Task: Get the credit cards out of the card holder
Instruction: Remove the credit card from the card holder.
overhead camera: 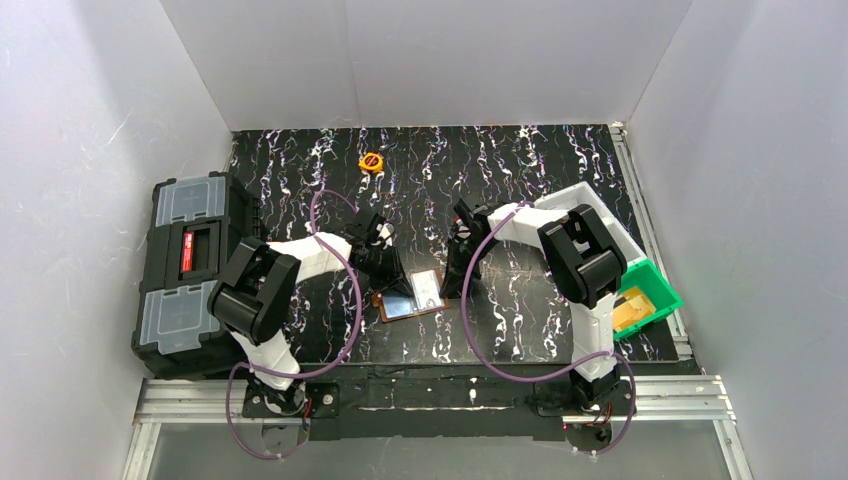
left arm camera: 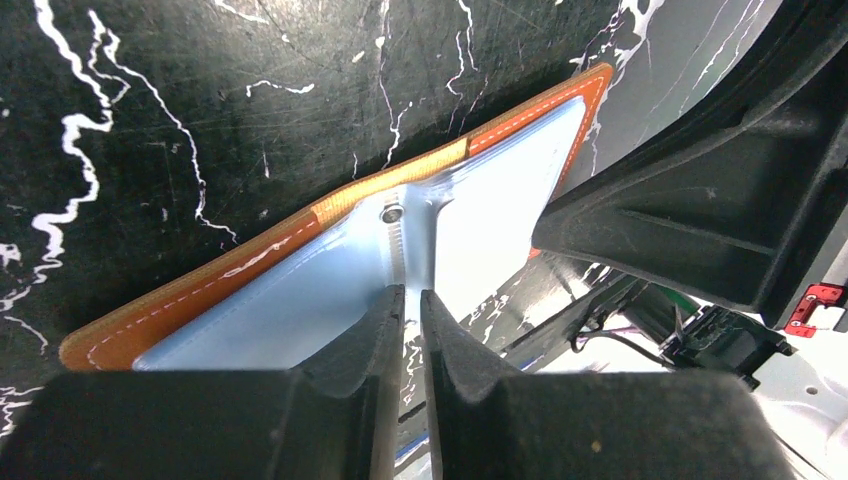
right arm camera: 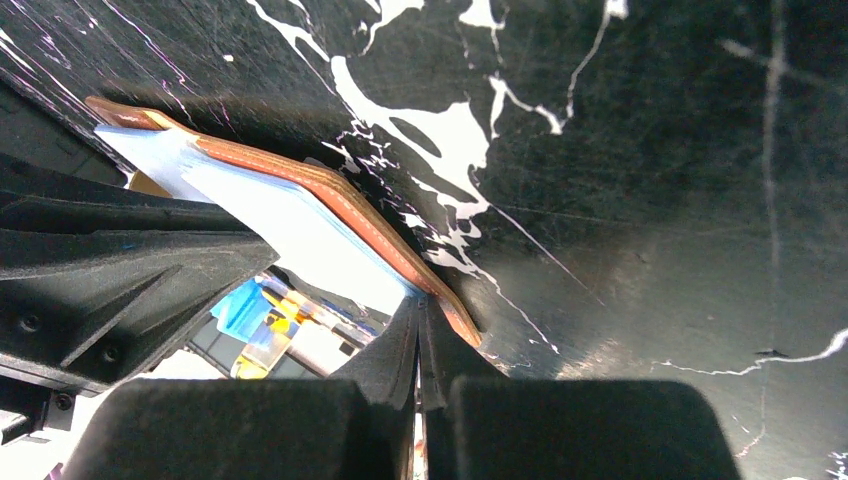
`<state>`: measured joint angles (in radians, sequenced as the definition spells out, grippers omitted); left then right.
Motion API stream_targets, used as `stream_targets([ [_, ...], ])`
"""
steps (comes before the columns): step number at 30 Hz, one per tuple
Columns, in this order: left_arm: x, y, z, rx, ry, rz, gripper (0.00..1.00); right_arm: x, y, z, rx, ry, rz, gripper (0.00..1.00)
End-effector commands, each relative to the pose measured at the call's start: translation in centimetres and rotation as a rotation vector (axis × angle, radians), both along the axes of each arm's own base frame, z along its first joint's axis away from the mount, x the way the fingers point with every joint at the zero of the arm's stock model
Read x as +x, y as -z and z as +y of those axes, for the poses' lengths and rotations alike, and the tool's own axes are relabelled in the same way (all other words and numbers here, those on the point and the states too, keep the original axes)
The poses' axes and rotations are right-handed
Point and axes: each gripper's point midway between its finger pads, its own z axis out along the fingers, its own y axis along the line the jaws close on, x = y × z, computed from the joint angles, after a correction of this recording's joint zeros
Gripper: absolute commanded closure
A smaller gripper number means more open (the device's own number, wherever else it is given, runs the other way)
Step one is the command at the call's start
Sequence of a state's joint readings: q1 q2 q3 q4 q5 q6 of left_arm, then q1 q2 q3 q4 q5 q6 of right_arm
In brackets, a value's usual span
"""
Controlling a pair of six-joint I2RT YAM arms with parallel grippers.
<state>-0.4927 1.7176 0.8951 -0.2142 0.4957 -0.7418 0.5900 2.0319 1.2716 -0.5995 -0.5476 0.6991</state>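
The brown leather card holder [overhead camera: 412,298] lies open and flat on the black marbled table, its shiny pale blue pockets facing up. My left gripper [overhead camera: 388,276] stands over its left leaf. In the left wrist view, that gripper [left arm camera: 412,292] has its tips at the fold of the card holder [left arm camera: 300,290], with a slim gap and nothing between them. My right gripper [overhead camera: 452,284] is at the right leaf. In the right wrist view, it [right arm camera: 418,300] is shut, tips against the stitched edge of the card holder [right arm camera: 340,195]. The credit cards are hidden under the glossy pockets.
A big black toolbox [overhead camera: 190,270] with grey lids fills the left side. A green bin [overhead camera: 648,298] and a white tray [overhead camera: 590,205] sit at the right. A small round orange object [overhead camera: 371,160] lies at the back. The two gripper bodies stand close together over the holder.
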Motion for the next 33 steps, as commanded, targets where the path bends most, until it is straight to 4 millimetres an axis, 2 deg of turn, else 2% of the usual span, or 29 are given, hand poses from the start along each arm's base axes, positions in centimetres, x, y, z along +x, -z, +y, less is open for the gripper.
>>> stream_targets([
  [1, 0.0, -0.6, 0.4, 0.013, 0.023, -0.022, 0.88, 2.5, 5.0, -2.0, -0.158, 0.003, -0.138, 0.97],
  [11, 0.7, -1.1, -1.3, -0.056, 0.051, -0.033, 0.87, 2.6, 5.0, -2.0, -0.158, 0.004, -0.137, 0.97],
  [19, 0.2, 0.2, -1.1, -0.009, 0.04, 0.007, 0.87, 2.5, 5.0, -1.9, -0.154, 0.0, -0.131, 0.97],
  [22, -0.1, 0.6, -1.0, -0.006, 0.041, 0.018, 0.83, 2.6, 4.8, -1.8, -0.157, -0.004, -0.136, 0.97],
  [26, -0.2, 0.6, -1.8, -0.055, 0.039, 0.029, 0.78, 2.6, 4.6, -1.2, -0.158, -0.023, -0.147, 0.96],
  [33, -0.3, 0.8, -2.5, -0.093, 0.021, 0.048, 0.78, 2.2, 4.1, -0.1, -0.18, -0.073, -0.175, 0.96],
])
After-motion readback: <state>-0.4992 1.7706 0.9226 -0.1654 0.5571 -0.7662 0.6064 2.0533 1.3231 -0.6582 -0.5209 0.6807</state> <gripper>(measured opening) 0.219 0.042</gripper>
